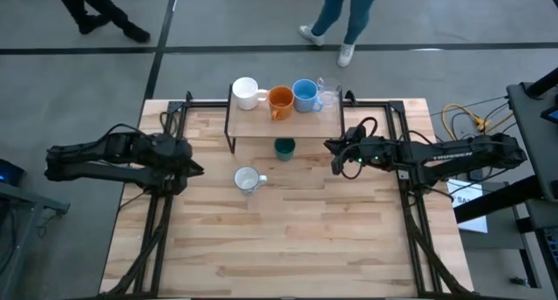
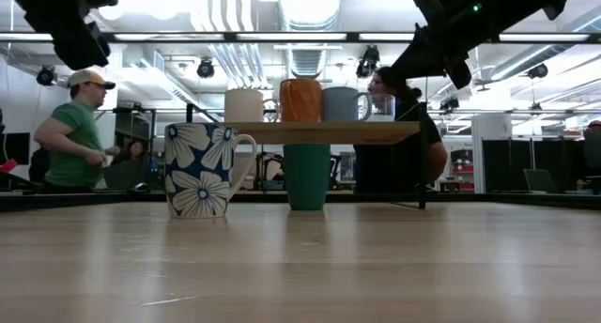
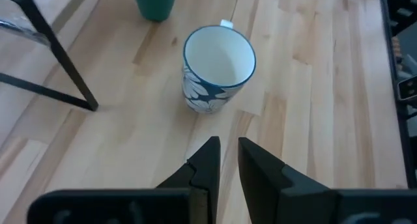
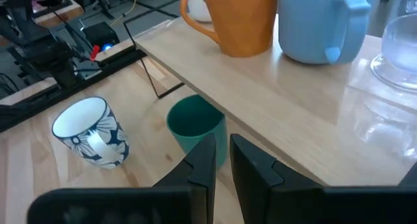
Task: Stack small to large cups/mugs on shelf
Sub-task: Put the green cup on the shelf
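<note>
The shelf [image 1: 283, 117] stands at the table's far middle. On its wooden top stand a white mug [image 1: 246, 92], an orange mug [image 1: 280, 100], a light blue mug [image 1: 304, 94] and a clear glass [image 1: 329, 94]. A dark green cup [image 1: 284, 147] stands on the table under the shelf's near edge. A white mug with a dark flower pattern [image 3: 217, 68] stands upright on the table in front of the shelf. My left gripper [image 3: 228, 149] hovers left of that mug, shut and holding nothing. My right gripper [image 4: 223, 149] hovers right of the green cup [image 4: 195, 126], also shut and holding nothing.
The shelf's thin black legs [image 3: 62, 61] stand close to the patterned mug and the green cup. Cables [image 1: 466, 121] lie off the table's right side. People [image 1: 344, 17] move about beyond the far edge. Bare wood [image 1: 288, 239] spreads across the near half.
</note>
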You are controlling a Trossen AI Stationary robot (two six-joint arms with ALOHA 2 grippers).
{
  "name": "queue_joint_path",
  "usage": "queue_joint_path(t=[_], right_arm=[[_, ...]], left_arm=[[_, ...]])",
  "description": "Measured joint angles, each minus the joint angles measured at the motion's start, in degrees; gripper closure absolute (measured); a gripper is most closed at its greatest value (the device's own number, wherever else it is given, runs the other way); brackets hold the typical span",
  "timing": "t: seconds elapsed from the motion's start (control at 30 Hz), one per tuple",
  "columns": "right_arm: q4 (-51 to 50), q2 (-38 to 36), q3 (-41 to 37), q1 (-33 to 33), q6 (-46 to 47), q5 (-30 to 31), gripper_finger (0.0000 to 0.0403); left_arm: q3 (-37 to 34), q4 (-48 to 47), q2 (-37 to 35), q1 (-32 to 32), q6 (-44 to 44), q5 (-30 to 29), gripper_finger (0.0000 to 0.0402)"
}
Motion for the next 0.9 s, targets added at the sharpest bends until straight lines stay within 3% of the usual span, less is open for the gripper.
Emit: queue_joint_path(t=[0.2,0.63,0.9], right_arm=[[0.01,0.0,2.05,0.02,0.01,0.0,0.0362],[-0.91,-0.02,8.09,0.02,-2.84,-0.03,0.0362],[-0.92,1.58,11.52,0.02,-5.38,-0.04,0.0362]], left_arm=[[-0.56,-0.91,-2.76,0.0,-0.25,-0.97,0.0362],[-8.76,1.03,-9.13,0.0,-4.48,1.41,0.0362],[-12.57,17.44,-9.7,-0.01,-5.82,2.16,0.0362]])
